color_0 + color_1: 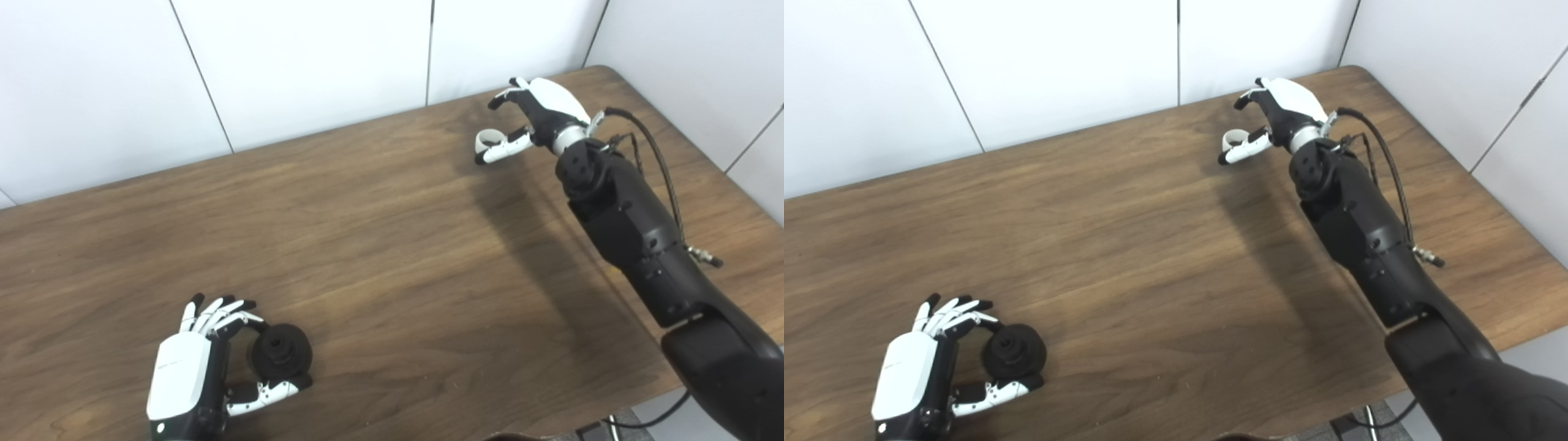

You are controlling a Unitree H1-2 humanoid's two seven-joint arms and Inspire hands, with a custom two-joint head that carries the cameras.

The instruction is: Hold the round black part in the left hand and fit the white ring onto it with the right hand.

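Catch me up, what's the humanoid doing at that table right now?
It is at an early stage of a two-part fit. The left hand sits at the near left of the wooden table, fingers curled around the round black part. The right hand is stretched to the far right, with the white ring at its fingertips; whether it is gripped yet is unclear. The two parts are far apart, nothing fitted.

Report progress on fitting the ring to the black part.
Done: the left hand holds the round black part near the table's front. In hand: the right hand is at the white ring far across the table; grip unclear. Left: carry it over and fit it.
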